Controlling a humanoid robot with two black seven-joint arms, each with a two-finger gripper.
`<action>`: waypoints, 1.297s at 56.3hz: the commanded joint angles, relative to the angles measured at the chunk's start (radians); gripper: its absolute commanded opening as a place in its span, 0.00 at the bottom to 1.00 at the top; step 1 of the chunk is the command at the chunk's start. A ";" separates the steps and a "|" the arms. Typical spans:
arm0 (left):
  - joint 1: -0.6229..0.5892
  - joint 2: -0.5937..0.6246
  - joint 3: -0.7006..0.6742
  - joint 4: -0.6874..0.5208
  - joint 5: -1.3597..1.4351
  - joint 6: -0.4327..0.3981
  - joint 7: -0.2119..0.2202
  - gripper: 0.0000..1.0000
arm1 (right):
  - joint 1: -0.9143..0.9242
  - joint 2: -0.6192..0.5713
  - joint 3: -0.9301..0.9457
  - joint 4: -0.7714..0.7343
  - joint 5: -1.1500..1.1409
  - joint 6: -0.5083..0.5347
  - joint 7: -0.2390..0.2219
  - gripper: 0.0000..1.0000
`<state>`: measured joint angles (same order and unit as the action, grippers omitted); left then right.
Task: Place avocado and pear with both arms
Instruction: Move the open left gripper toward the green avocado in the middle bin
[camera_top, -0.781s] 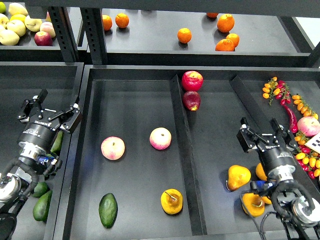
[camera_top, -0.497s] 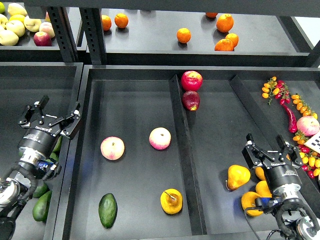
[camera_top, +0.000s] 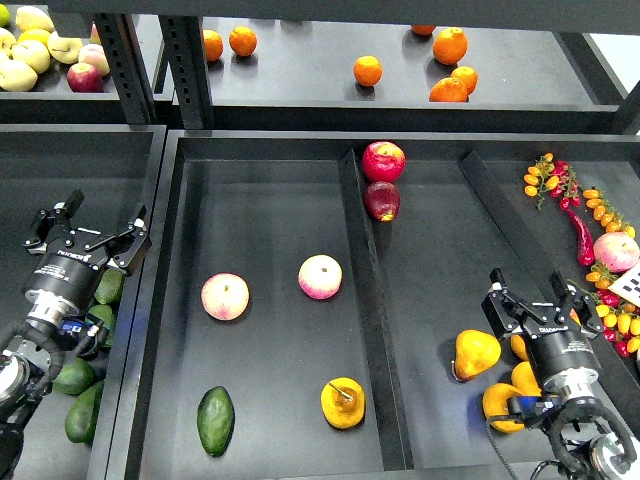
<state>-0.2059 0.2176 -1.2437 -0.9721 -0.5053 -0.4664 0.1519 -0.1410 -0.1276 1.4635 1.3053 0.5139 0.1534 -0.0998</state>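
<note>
Both arms (camera_top: 60, 290) low, jaws spread.

Open tray floor is lying around the avocado (camera_top: 215, 420) and pear (camera_top: 343, 402) (two pink-yellow fruits (camera_top: 225, 296) sitting farther back); the divider (camera_top: 368, 310) is flanking the pear's right.

I counted in center tray: one dark green almond-shaped avocado (camera_top: 215, 420), one golden-yellow stemmed pear (camera_top: 343, 402), two round pink-yellow fruits (camera_top: 225, 296).
</note>
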 joint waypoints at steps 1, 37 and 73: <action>-0.004 0.002 0.001 0.001 0.001 -0.022 0.038 1.00 | 0.000 0.000 0.000 0.000 0.000 0.000 0.000 1.00; -0.205 0.190 0.331 -0.036 0.280 -0.022 0.337 1.00 | 0.049 -0.015 0.050 -0.032 -0.012 -0.009 0.000 1.00; -0.464 0.259 0.876 -0.122 0.495 -0.022 0.337 1.00 | 0.149 -0.018 0.113 -0.123 -0.028 -0.048 0.000 1.00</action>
<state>-0.6370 0.4847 -0.4327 -1.0962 -0.0142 -0.4889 0.4889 0.0026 -0.1457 1.5761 1.1833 0.4865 0.1059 -0.0997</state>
